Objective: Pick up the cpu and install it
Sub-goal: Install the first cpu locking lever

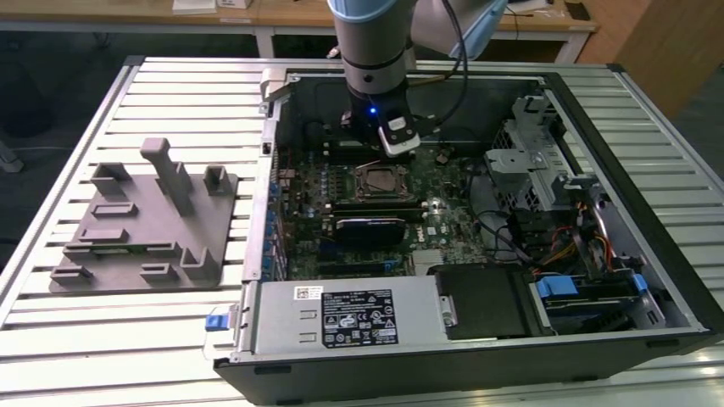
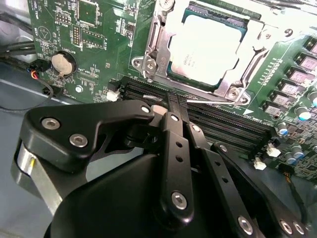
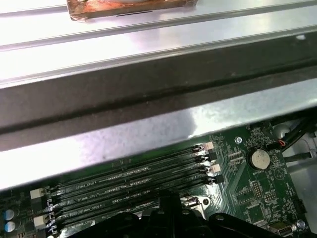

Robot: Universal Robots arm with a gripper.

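The cpu (image 2: 205, 49), a pale silver square chip, lies flat in the motherboard socket, framed by the metal retention bracket (image 2: 148, 62). In the exterior view the socket (image 1: 379, 181) sits mid-board inside the open computer case (image 1: 679, 280). My gripper (image 2: 172, 105) is shut, its black fingertips together just beside the socket, over the memory slots (image 2: 223, 126). The tips meet a thin silver lever (image 2: 218, 107) running along the socket's edge; they do not clamp it. From outside, the gripper (image 1: 371, 151) hangs just behind the socket.
A grey plastic fixture (image 1: 147, 225) with upright posts stands on the slatted table at the exterior view's left. A black heatsink block (image 1: 368, 227) lies in front of the socket, then the power supply (image 1: 339, 318). A drive cage (image 1: 531, 165) and cables crowd the right.
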